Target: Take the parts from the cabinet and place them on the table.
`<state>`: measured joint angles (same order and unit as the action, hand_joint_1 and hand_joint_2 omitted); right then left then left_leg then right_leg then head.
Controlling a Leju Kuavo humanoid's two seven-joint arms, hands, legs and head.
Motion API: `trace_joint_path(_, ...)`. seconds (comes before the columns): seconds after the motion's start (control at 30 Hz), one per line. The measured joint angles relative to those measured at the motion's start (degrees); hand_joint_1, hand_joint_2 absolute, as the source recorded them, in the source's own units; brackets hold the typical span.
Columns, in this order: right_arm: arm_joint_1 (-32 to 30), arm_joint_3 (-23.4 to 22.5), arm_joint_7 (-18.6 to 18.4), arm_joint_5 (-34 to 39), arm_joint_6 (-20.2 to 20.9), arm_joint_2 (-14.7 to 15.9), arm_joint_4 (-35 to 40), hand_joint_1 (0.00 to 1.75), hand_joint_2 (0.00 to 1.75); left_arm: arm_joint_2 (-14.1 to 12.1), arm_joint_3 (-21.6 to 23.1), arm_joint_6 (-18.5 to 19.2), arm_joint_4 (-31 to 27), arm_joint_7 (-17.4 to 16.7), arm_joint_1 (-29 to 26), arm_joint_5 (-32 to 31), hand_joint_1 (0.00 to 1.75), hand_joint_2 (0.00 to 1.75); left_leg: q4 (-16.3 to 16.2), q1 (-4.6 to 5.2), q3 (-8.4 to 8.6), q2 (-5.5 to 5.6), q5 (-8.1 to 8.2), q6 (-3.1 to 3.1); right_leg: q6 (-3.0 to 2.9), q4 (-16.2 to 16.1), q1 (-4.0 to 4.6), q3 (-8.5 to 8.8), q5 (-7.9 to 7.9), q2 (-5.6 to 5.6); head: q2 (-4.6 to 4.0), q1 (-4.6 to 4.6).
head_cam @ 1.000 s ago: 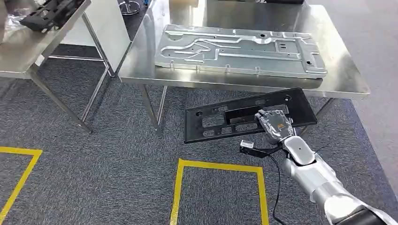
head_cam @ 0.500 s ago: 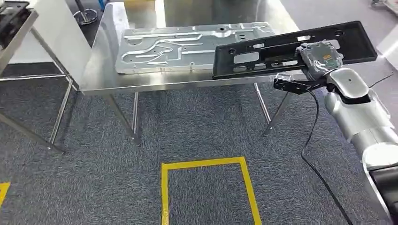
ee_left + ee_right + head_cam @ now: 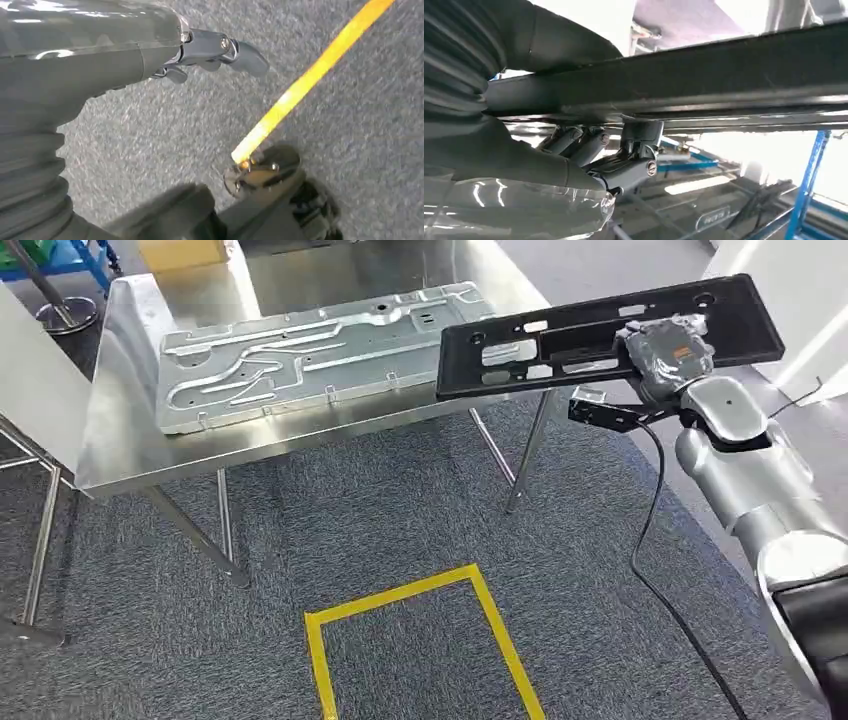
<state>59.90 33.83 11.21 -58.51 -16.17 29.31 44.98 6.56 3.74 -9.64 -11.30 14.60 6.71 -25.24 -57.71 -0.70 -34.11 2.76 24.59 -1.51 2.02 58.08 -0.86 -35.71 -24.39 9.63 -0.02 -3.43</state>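
While the right robot hand (image 3: pixel 668 352) clamps the black plastic panel (image 3: pixel 600 335) near its 3 o'clock end, above the tabletop (image 3: pixel 130 440) edge, the long stiff piece looks light but levers hard; the left robot hand (image 3: pixel 210 50) hangs empty, fingers loose.

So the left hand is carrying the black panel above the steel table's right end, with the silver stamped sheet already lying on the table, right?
Not the left. The head view shows the right hand holding the black panel over the steel table's right end. The left hand hangs empty over the carpet. The silver stamped sheet does lie on the table.
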Motion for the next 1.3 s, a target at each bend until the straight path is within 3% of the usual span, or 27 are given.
trace_joint_path(0.03,-1.06,0.0,0.31,0.59,-0.29,0.2,0.31,1.75,1.75,-0.11,-0.11,-0.42,0.0,0.04,0.12,0.17,0.0,1.75,0.8,-0.02,0.55,-0.35,-0.4,-0.2,-0.1,0.83,0.09,-0.26,-0.58,-3.37,0.0,0.02)
trace_joint_path(0.07,-1.5,0.02,1.23,2.41,0.95,0.48,0.37,1.75,1.75,0.13,-0.39,-0.59,0.0,0.26,0.13,0.22,0.0,1.75,1.24,0.02,0.77,-0.8,-0.48,-0.4,-0.02,3.57,0.15,-1.69,-2.43,-6.78,0.0,0.04)
trace_joint_path(0.1,-2.13,0.04,2.32,4.86,2.92,0.46,0.55,1.75,1.75,0.15,-0.68,-0.59,0.0,0.46,0.04,0.24,0.0,1.75,1.24,0.1,0.83,-1.31,-0.46,-0.42,0.26,7.46,0.07,-3.67,-4.29,-8.26,0.0,0.04)
trace_joint_path(0.13,-3.44,0.09,3.6,7.85,5.71,0.39,0.92,1.75,1.75,0.15,-0.96,-0.46,0.0,0.7,-0.12,0.24,0.0,1.75,1.18,0.11,0.94,-1.84,-0.3,-0.42,0.58,11.89,-0.09,-5.91,-6.04,-9.0,0.0,0.02)
trace_joint_path(0.17,-5.01,0.28,4.48,9.54,7.84,0.37,1.24,1.75,1.75,0.15,-1.07,-0.48,0.0,0.88,-0.36,0.24,0.0,1.75,1.14,0.11,1.06,-2.41,-0.15,-0.47,0.86,15.18,-0.27,-7.64,-6.91,-9.2,0.0,0.02)
trace_joint_path(0.2,-6.67,0.68,4.7,10.34,8.61,0.3,1.31,1.75,1.75,0.15,-1.2,-0.48,0.0,0.94,-0.47,0.41,0.0,1.75,1.06,0.1,1.13,-2.73,-0.05,-0.42,1.11,16.32,-0.5,-8.38,-6.56,-9.32,0.0,0.04)
trace_joint_path(0.23,-8.46,1.07,4.87,10.49,8.41,0.28,1.38,1.75,1.75,0.17,-1.36,-0.5,0.0,1.01,-0.5,0.46,0.0,1.75,0.92,0.08,1.14,-3.02,0.13,-0.31,1.31,14.39,-0.79,-7.66,-4.76,-9.47,0.0,0.04)
trace_joint_path(0.3,-11.37,1.33,3.98,10.45,5.94,0.28,1.83,1.75,1.75,0.28,-1.46,-0.85,0.0,1.24,-0.49,0.46,0.0,1.75,0.29,0.08,1.14,-3.33,0.64,0.03,1.43,4.42,-1.1,-2.43,0.37,-9.9,0.0,0.04)
trace_joint_path(0.33,-12.59,1.33,3.69,10.38,4.03,0.32,1.94,1.75,1.75,0.28,-1.49,-0.94,0.0,1.46,-0.52,0.37,0.0,1.75,-0.13,0.09,1.13,-3.44,1.0,0.28,1.32,-0.1,-1.09,-0.31,0.74,-10.44,0.0,0.04)
trace_joint_path(0.37,-13.95,1.36,3.48,10.14,1.89,0.3,2.05,1.75,1.75,0.32,-1.53,-1.31,0.0,1.53,-0.51,0.15,0.0,1.75,-0.2,0.51,0.99,-3.43,1.14,0.62,0.91,0.41,-0.4,-0.2,0.43,-10.53,0.0,0.04)
trace_joint_path(0.4,-15.67,1.35,3.08,9.79,-0.47,0.46,2.6,1.75,1.75,0.37,-1.55,-1.75,0.0,1.57,-0.63,-0.11,0.0,1.75,-0.3,0.47,1.03,-3.43,1.29,0.84,0.43,0.12,-0.39,-0.17,0.53,-10.02,0.0,0.04)
trace_joint_path(0.43,-17.74,1.36,2.71,9.42,-2.42,0.5,3.19,1.75,1.75,0.39,-1.6,-2.03,0.0,1.57,-0.79,-0.26,0.0,1.75,-0.74,0.68,1.14,-3.47,1.93,0.13,0.48,-0.24,-0.76,0.0,0.65,-9.99,0.0,0.02)
trace_joint_path(0.47,-19.43,1.35,2.62,9.09,-3.08,0.48,3.7,1.75,1.75,0.41,-1.64,-2.12,0.0,1.6,-0.98,-0.48,0.0,1.75,-0.52,0.6,1.2,-3.45,1.54,-0.56,0.32,-0.17,-0.56,0.09,0.55,-9.89,0.0,0.02)
trace_joint_path(0.53,-22.23,1.25,2.25,8.92,-3.21,0.52,5.31,1.75,1.75,0.39,-1.7,-2.05,0.0,1.53,-1.12,-0.64,0.0,1.75,-0.18,0.5,1.36,-3.55,1.53,0.18,-0.04,-0.09,-0.4,-0.01,0.51,-9.72,0.0,0.02)
trace_joint_path(0.67,-26.19,0.41,0.54,6.47,-3.06,0.59,8.66,1.75,1.75,0.35,-1.81,-1.51,0.0,1.57,-0.98,-0.98,0.0,1.75,0.33,0.5,1.54,-3.58,1.3,0.6,-0.41,-0.03,-0.37,-0.1,0.4,-9.66,0.0,0.02)
trace_joint_path(0.83,-27.39,-0.65,0.35,4.26,-1.97,-0.17,10.51,1.75,1.75,0.37,-2.34,-1.86,0.0,1.68,-1.02,-0.59,0.0,1.75,0.48,0.47,1.52,-3.58,1.18,1.48,-0.49,0.13,-0.34,-0.21,0.41,-9.66,0.0,0.02)
trace_joint_path(1.07,-27.42,-2.32,0.98,2.6,-2.21,-1.53,10.49,1.75,1.75,0.35,-2.67,-2.4,0.0,1.66,-1.28,-0.5,0.0,1.75,0.4,0.5,1.48,-3.57,1.14,1.53,-0.41,0.13,-0.4,-0.18,0.5,-9.73,0.0,0.02)
trace_joint_path(1.3,-28.43,-3.87,2.45,3.47,-2.86,-2.23,10.51,1.75,1.75,0.11,-2.82,-2.4,0.0,1.6,-1.33,-0.81,0.0,1.75,-0.43,0.77,1.07,-3.56,1.43,1.06,0.02,0.09,-0.61,-0.19,0.68,-9.73,0.0,0.02)
